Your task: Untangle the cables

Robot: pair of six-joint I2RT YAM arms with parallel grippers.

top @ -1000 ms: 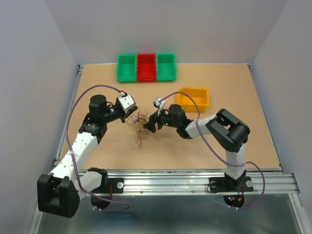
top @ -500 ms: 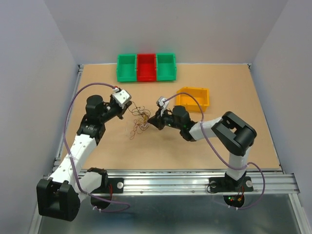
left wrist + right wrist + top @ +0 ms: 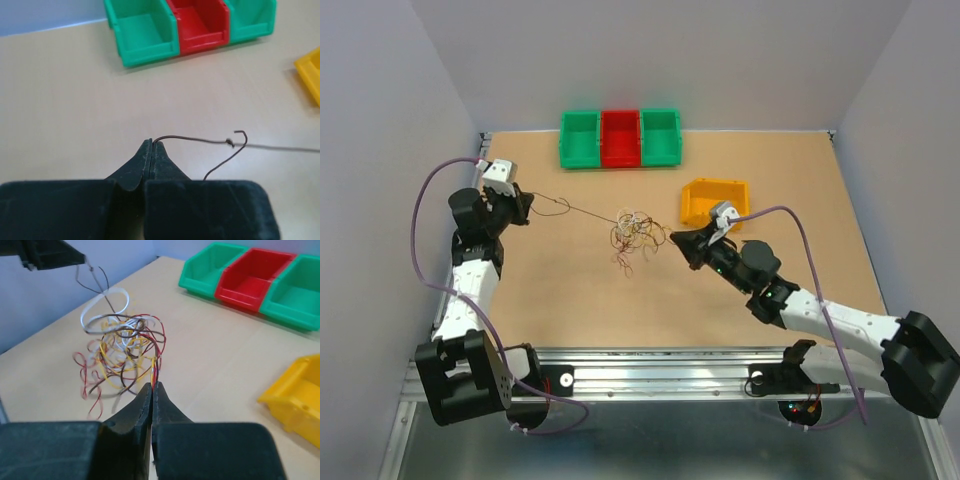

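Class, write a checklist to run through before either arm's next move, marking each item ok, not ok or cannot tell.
1. Left jaws shut on the dark brown wire: ok.
2. Right jaws shut on strands at the edge of the wire bundle: ok.
3. Dark brown wire stretched between left jaws and wire bundle: ok.
4. Dark brown wire free of the wire bundle: not ok.
5. Wire bundle apart from the yellow bin: ok.

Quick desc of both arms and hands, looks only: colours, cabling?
Both are alike: white links, black joints, black bases. A thick purple cable loops along the left arm, another along the right arm. The left hand and right hand each have two black tapered fingers.
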